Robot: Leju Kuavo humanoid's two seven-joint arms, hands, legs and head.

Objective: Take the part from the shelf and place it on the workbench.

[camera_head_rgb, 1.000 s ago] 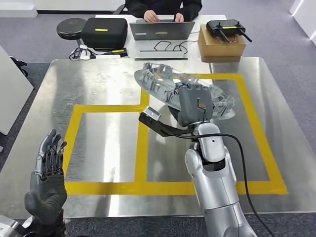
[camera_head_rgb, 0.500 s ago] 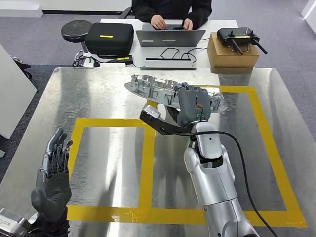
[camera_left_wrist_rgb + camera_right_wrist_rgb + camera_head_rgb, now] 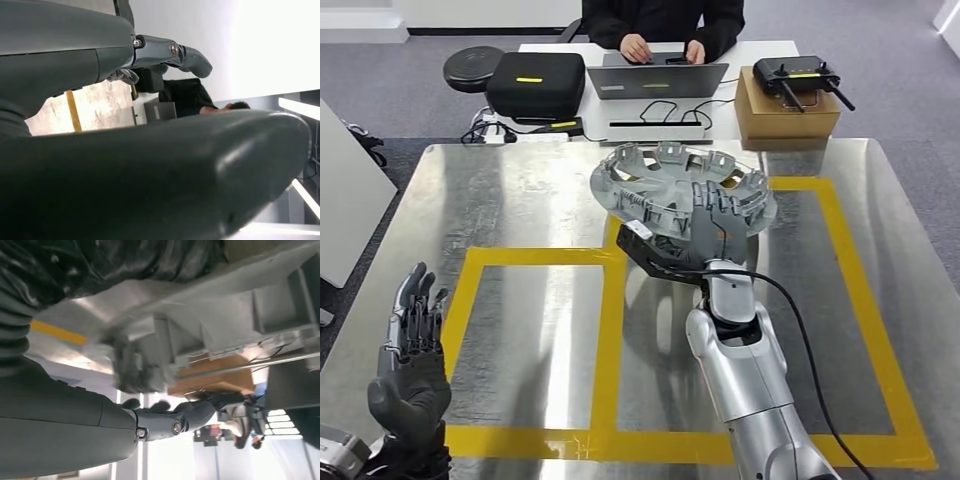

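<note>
From the head view, the left hand (image 3: 410,355) is hovering at the near left corner of the metal workbench (image 3: 524,195), upright, its fingers apart and holding nothing. A white panel (image 3: 346,195) is leaning just off the bench's left edge. Yellow tape (image 3: 610,310) is marking two boxes across the bench top. Beyond the far edge, a round stool (image 3: 471,62) and a black case (image 3: 536,82) are sitting at the left end of a white desk (image 3: 618,110), where a person (image 3: 663,20) is typing at a laptop (image 3: 657,78). In the middle, the right hand (image 3: 712,220) is reaching forward over the bench and gripping the part (image 3: 675,190), a round grey ribbed plastic piece, by its near rim, fingers spread up across its inner face. The part is tilting, its open face turned toward the camera, over the far edge of the right-hand box; whether it is touching the bench cannot be told. In the right wrist view the part (image 3: 226,315) is lying close against the right hand (image 3: 75,425). Farther right, a cardboard box (image 3: 784,108) is carrying a black device with antennas (image 3: 799,72).
</note>
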